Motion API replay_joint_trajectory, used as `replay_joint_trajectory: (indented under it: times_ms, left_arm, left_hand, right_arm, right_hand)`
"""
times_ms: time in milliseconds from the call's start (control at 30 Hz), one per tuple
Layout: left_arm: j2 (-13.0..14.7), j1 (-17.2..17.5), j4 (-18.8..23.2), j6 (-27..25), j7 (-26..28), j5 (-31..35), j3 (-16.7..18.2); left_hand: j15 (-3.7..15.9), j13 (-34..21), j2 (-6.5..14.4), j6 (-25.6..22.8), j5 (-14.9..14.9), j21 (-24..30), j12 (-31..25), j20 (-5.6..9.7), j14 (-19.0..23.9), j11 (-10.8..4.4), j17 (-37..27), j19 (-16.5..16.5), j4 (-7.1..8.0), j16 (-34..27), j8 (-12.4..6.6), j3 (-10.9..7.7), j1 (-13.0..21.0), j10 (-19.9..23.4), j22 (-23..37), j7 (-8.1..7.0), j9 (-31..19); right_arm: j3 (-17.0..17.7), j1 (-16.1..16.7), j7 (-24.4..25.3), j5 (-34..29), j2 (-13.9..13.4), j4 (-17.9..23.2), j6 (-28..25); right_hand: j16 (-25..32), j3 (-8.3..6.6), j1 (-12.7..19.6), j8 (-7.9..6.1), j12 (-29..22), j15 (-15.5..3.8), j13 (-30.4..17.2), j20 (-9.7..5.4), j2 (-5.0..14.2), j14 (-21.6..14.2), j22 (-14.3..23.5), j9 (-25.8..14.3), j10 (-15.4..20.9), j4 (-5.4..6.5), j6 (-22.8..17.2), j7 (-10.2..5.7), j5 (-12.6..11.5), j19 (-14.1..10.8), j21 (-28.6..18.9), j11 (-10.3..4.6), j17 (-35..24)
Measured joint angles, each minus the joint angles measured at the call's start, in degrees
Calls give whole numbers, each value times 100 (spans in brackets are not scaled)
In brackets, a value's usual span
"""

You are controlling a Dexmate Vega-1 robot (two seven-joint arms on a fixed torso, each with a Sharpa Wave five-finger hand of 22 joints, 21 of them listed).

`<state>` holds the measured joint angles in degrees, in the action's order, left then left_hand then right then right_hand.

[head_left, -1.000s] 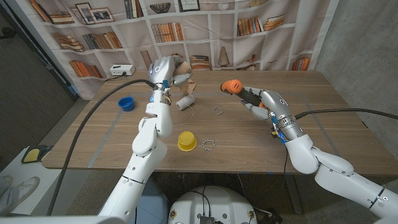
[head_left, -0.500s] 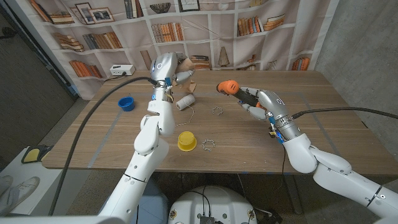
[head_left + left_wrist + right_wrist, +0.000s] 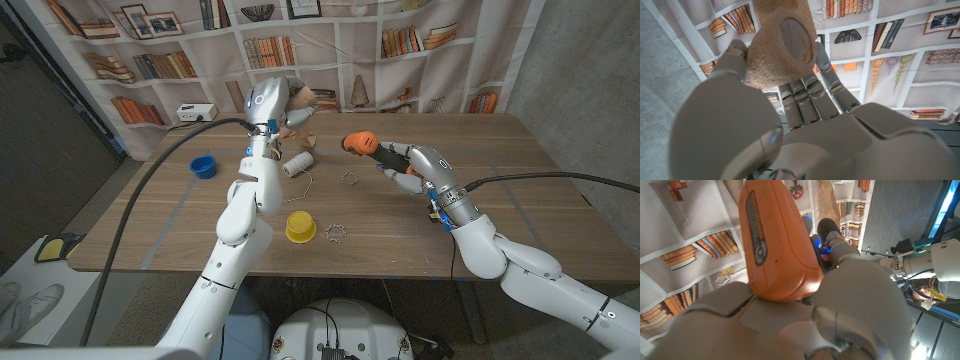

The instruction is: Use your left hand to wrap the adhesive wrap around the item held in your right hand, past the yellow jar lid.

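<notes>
My left hand (image 3: 292, 103) is raised over the table's far side and grips a tan roll of adhesive wrap (image 3: 300, 99); in the left wrist view the roll (image 3: 781, 44) sits between the fingers (image 3: 807, 95). A loose tan end hangs below it (image 3: 301, 139). My right hand (image 3: 408, 161) holds an orange-handled tool (image 3: 356, 141) above the table, pointing toward the left hand; the tool (image 3: 775, 245) juts from that hand (image 3: 805, 325). The yellow jar lid (image 3: 300, 226) lies nearer the front edge, between the arms.
A white spool (image 3: 297, 164) lies under the left hand, with a blue cup (image 3: 203, 166) further left. Two small metal rings (image 3: 348, 179) (image 3: 335, 233) lie mid-table. A white box (image 3: 196, 112) sits at the back left. A bookshelf backdrop hangs behind the table (image 3: 520, 200).
My left hand has risen with the wrap roll. My right hand has carried the orange tool leftward, closer to the left hand.
</notes>
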<state>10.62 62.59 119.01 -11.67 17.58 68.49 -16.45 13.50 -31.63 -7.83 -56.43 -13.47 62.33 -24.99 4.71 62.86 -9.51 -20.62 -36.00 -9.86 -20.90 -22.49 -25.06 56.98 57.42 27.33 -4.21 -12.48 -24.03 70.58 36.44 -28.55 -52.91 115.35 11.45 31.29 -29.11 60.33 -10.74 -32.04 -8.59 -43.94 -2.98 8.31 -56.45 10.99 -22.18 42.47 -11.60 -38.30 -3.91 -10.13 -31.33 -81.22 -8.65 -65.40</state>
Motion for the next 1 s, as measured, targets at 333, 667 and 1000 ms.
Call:
replay_joint_trajectory:
  times_ms: [333, 667, 1000]
  left_arm:
    - [-9, -13, 51, 75, 32, -2, -39]
    - [-10, -13, 112, 133, -13, 44, -76]
    - [-5, -47, 117, 243, -58, 43, -107]
  left_hand:
    - [0, 8, 13, 0, 0, 87, 5, 0, 0, 0, -27, -1, -19, 43, 0, -19, -14, -1, -52, 0, 0]
    - [-1, 5, 13, 0, 1, 176, 44, 10, 0, 0, -51, 52, -24, 44, 3, -25, -13, -1, -105, 0, 0]
    - [-2, 11, 13, 0, 1, 252, 87, 10, 1, -24, -53, 51, -24, 76, 19, -25, -13, 24, -157, 0, 0]
  right_arm:
    - [-113, -99, -120, -44, 16, 34, 89]
    - [-214, -190, -213, -156, 51, 72, 121]
    - [-308, -257, -282, -228, 103, 103, 128]
  right_hand:
    - [0, -16, 0, 10, 38, 1, 0, 0, 0, 1, -23, 0, 1, -16, 0, 0, 0, 0, -2, 0, 15]
    - [0, -16, 0, -7, 42, 1, -10, 10, 0, 1, -22, -3, 1, -16, 0, 0, 0, 50, -61, 0, 15]
    - [-22, -16, 0, -7, 43, 1, -25, 10, 0, 2, -19, -3, 1, -16, 0, 0, 0, 50, -61, 0, 15]
